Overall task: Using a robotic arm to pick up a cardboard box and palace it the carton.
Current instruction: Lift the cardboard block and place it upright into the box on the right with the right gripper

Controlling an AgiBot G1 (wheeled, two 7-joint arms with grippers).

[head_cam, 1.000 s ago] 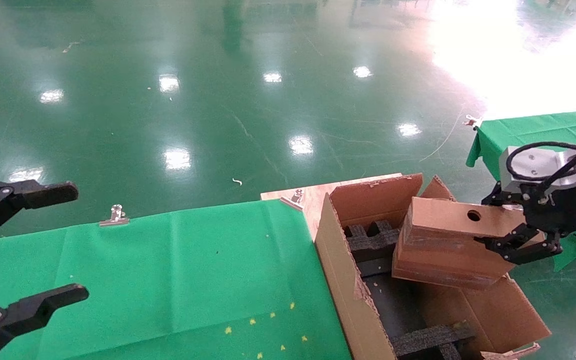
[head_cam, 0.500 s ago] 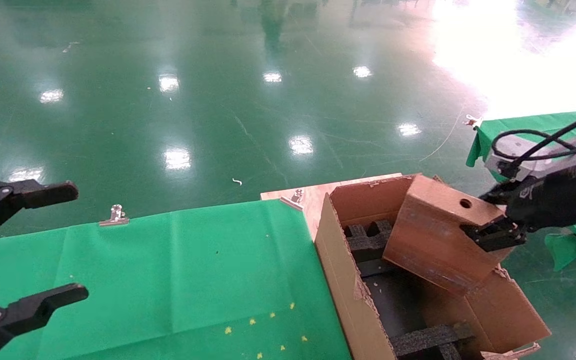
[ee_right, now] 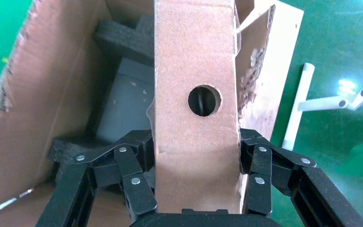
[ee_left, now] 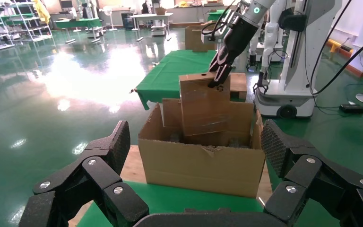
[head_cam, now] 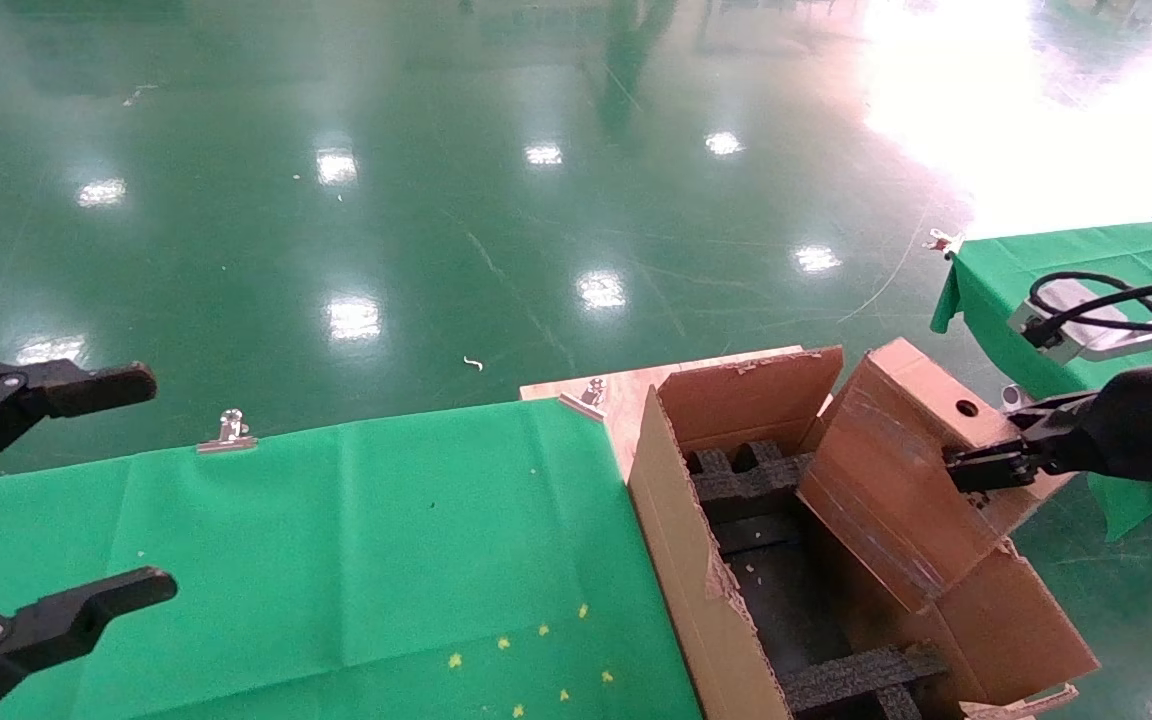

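The right claw [ee_right: 196,189] squeezes the cardboard box [head_cam: 911,470] by its two flat sides, near the thin side with the round hole. That grip lets the box hang on its edge. The box is tipped, with its low end already down inside the carton [head_cam: 696,560], above the black foam [head_cam: 746,480], so it can slide in between the walls. The left claw [head_cam: 36,500] waits wide open over the green counter [head_cam: 336,550], far from the carton, out of the way.
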